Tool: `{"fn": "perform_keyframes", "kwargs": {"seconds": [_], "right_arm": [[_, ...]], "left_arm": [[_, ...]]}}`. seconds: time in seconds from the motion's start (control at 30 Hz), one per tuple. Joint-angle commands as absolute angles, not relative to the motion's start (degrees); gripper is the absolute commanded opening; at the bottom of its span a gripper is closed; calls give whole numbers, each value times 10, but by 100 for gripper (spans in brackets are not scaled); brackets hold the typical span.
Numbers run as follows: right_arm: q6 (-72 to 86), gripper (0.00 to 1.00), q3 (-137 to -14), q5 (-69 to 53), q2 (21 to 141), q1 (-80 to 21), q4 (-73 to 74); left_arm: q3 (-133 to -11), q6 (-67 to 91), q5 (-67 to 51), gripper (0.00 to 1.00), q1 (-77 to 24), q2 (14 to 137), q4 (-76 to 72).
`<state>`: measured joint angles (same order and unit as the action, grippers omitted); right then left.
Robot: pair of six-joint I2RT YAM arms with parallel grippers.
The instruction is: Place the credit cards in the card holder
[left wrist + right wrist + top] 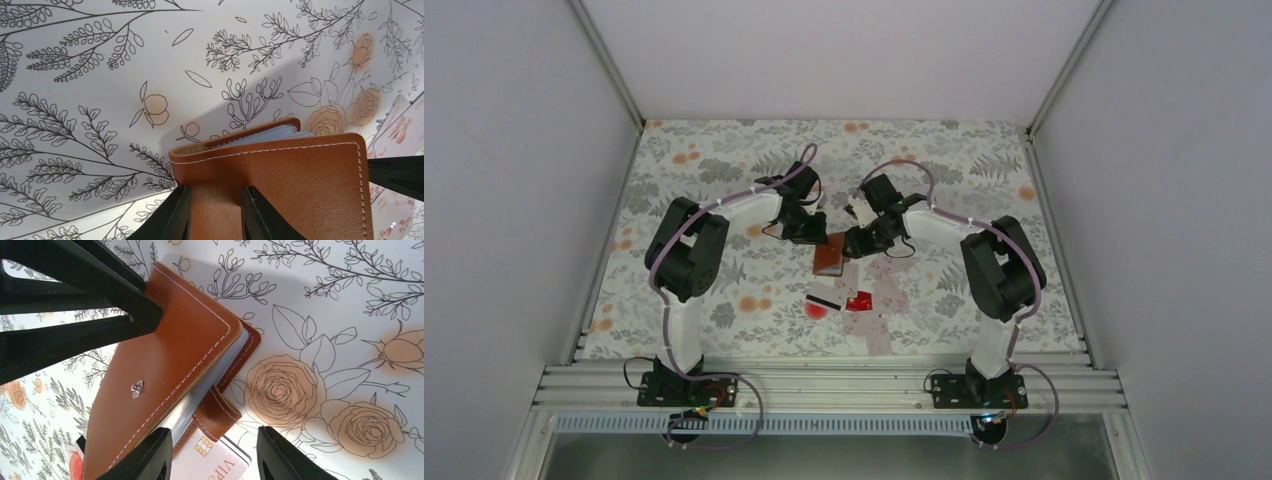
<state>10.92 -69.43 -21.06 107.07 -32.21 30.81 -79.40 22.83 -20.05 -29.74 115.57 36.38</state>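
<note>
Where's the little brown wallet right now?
In the top view, the brown wallet is mid-table between the left gripper, closing on it, and the right gripper, just beyond the loose cards.

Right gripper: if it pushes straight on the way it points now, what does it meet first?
Most likely the pale chip card, lying between the jaws of the right gripper, its far end under the strap of the card holder. Depth is unclear; it could meet that strap first.

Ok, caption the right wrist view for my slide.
Right gripper open over a brown wallet on floral cloth, a chip card at its edge, left gripper's fingers at one corner.
</note>
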Motion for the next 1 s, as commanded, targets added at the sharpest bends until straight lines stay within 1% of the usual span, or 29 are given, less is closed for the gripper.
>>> {"fn": "perform_keyframes", "kwargs": {"seconds": [0.0,0.1,0.17,0.27,0.37,0.53,0.63,0.73,0.97], "right_arm": [[88,43,-712,-223,1083,-320,282],[16,41,-695,-214,1066,-320,270],[-7,38,-654,-181,1030,-316,238],[-28,37,-569,-187,940,-304,154],[-106,36,-515,-225,906,-304,129],[-216,35,-498,-280,929,-303,120],[-262,35,-489,-263,948,-303,91],[-276,34,-502,-230,994,-300,77],[-297,36,-553,-202,1056,-300,87]], "left_arm": [[-796,208,-167,27,-302,1182,384],[-808,191,-156,26,-303,1200,395],[-826,181,-148,25,-303,1212,407],[-857,172,-137,25,-307,1224,422],[-878,165,-119,25,-315,1234,432],[-880,154,-93,25,-322,1237,433],[-879,148,-96,25,-322,1243,433],[-876,145,-100,25,-323,1243,429],[-870,136,-117,25,-323,1241,426]]}}
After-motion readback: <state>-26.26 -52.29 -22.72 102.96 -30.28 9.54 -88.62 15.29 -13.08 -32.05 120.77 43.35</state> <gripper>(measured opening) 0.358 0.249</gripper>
